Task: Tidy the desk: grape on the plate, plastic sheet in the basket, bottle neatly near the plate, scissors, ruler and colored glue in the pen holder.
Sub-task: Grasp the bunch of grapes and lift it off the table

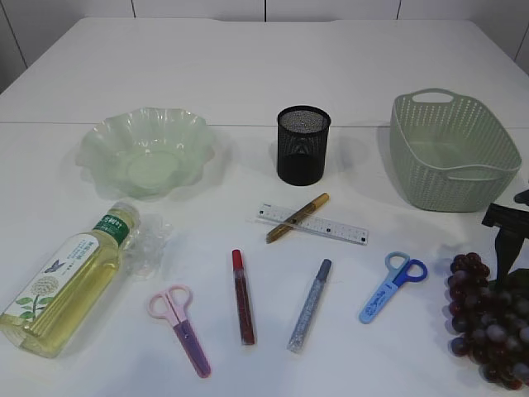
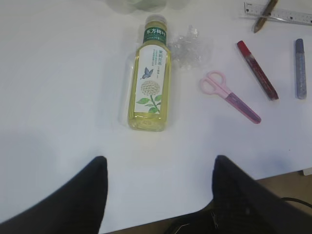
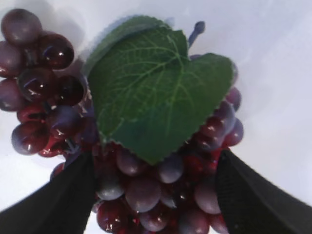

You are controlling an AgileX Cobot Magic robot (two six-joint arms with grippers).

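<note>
A dark grape bunch (image 1: 488,322) with a green leaf (image 3: 156,92) lies at the table's right edge. My right gripper (image 3: 157,156) stands open, its fingers straddling the bunch. The left gripper (image 2: 159,158) hangs open over bare table, below the lying bottle (image 2: 150,87) of yellow liquid. A crumpled plastic sheet (image 1: 149,244) lies by the bottle's cap. The green plate (image 1: 99,141) sits far left, the black pen holder (image 1: 302,145) at centre, the basket (image 1: 450,174) at right. Pink scissors (image 1: 182,327), blue scissors (image 1: 393,285), ruler (image 1: 331,225), and red (image 1: 242,296), silver (image 1: 309,304) and gold (image 1: 297,217) glue lie loose.
The gold glue stick lies across the ruler. In the left wrist view the table's near edge (image 2: 273,173) runs close under the left gripper. The right arm's black body (image 1: 506,223) stands between the basket and the grape bunch.
</note>
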